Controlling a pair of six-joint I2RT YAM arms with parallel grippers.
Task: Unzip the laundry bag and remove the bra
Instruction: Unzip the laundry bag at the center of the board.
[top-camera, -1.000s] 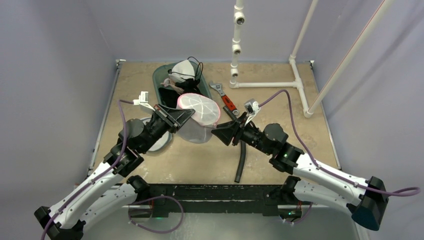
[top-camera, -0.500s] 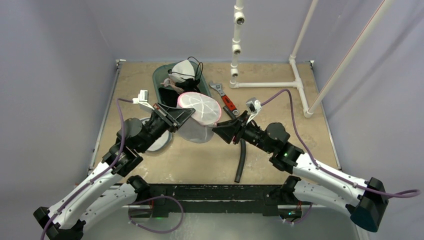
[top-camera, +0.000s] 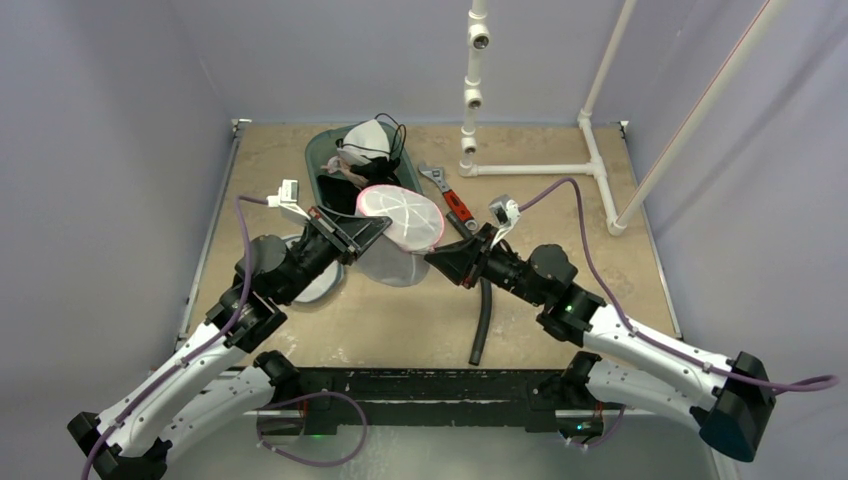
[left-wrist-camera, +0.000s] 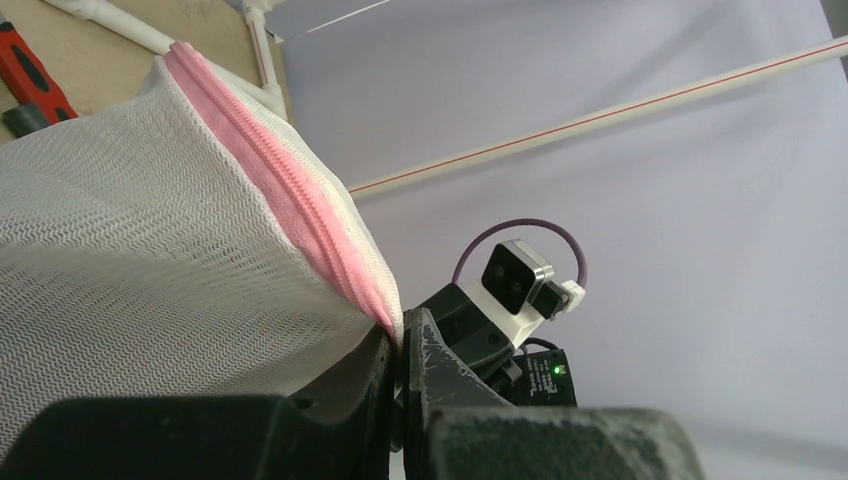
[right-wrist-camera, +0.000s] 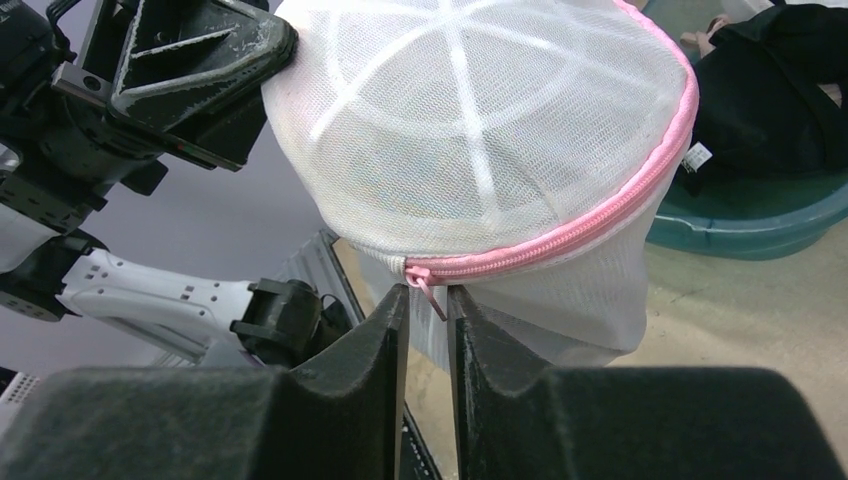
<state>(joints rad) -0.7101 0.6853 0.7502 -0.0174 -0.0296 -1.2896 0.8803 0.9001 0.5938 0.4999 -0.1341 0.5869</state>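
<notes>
Top external view: laundry bag (top-camera: 398, 215) held up off the tabletop (top-camera: 270, 160) between both arms, just in front of a teal bin (top-camera: 318, 160) of dark clothing.

Left wrist view: left end effector (left-wrist-camera: 402, 345) pinched tight on the bag's pink zipper (left-wrist-camera: 290, 200) seam.

Right wrist view: right end effector (right-wrist-camera: 428, 300) narrowed to a slit, zipper pull (right-wrist-camera: 425, 285) hanging in the gap; actual contact unclear. Zipper closed along the visible arc, far side hidden. Bra not discernible through the mesh.
</notes>
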